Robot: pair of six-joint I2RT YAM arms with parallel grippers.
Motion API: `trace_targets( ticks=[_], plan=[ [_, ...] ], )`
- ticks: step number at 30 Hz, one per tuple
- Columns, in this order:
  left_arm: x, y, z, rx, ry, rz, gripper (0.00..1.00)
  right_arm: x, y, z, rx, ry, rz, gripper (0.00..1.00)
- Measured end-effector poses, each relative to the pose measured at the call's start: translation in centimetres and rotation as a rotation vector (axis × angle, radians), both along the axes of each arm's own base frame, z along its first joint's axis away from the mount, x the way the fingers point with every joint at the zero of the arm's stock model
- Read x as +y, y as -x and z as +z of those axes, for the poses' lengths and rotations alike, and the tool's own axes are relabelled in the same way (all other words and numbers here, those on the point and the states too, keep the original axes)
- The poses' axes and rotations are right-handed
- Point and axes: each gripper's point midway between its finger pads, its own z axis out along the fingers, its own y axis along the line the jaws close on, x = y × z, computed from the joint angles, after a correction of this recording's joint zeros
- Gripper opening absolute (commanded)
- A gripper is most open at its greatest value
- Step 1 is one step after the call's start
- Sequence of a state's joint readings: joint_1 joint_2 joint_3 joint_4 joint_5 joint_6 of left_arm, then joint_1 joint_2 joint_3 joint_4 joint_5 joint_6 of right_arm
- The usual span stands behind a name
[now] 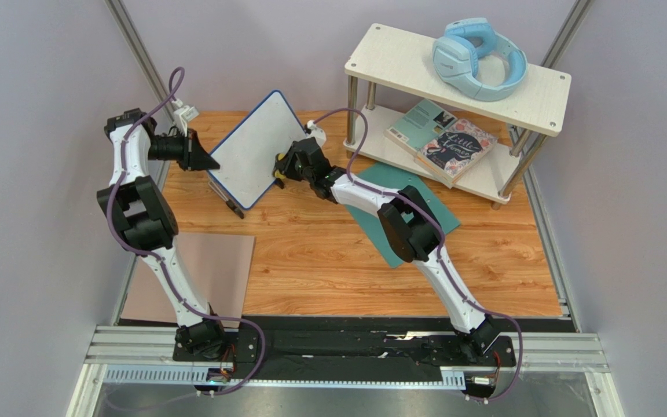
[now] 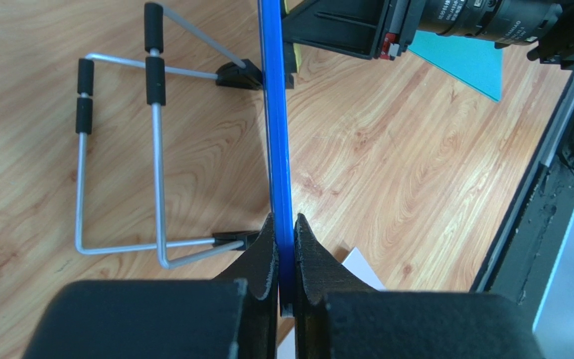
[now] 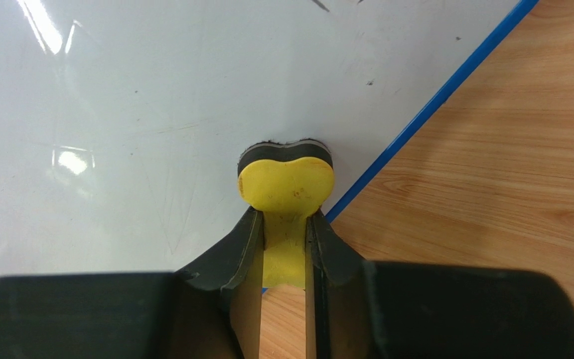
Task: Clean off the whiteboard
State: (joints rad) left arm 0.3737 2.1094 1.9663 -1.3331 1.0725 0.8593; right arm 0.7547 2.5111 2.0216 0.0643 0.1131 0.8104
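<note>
The whiteboard (image 1: 259,149) stands tilted on its wire stand (image 2: 118,149) at the back left of the wooden table; its face looks wiped, with faint grey smudges (image 3: 155,105). My left gripper (image 1: 198,155) is shut on the board's blue rim (image 2: 276,149) at its left edge. My right gripper (image 1: 281,167) is shut on a yellow eraser (image 3: 285,183), whose dark pad is pressed against the board near its lower right blue edge (image 3: 432,112).
A teal flat sheet (image 1: 402,213) lies under the right arm. A brownish-pink mat (image 1: 193,274) lies at the front left. A white two-level shelf (image 1: 459,74) at the back right holds blue headphones (image 1: 479,56) and books (image 1: 441,139).
</note>
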Motion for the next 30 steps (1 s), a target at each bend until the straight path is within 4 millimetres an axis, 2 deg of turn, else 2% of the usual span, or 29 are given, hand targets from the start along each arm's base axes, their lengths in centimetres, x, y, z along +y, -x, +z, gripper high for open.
trace_targets(
  ticks=[3, 8, 10, 30],
  plan=[
    [0.1, -0.5, 0.4, -0.019, -0.007, -0.002, 0.00, 0.5, 0.2, 0.5, 0.000, -0.007, 0.017, 0.00],
    [-0.2, -1.7, 1.5, -0.078, 0.010, -0.015, 0.00, 2.4, 0.8, 3.2, -0.035, -0.051, 0.057, 0.00],
    [-0.2, -1.8, 1.8, -0.089, 0.012, -0.016, 0.00, 2.9, 1.1, 3.7, -0.041, -0.059, 0.068, 0.00],
    [0.8, -1.1, 1.8, -0.103, 0.086, 0.013, 0.00, 3.9, 2.2, 3.9, -0.036, -0.078, 0.107, 0.00]
  ],
)
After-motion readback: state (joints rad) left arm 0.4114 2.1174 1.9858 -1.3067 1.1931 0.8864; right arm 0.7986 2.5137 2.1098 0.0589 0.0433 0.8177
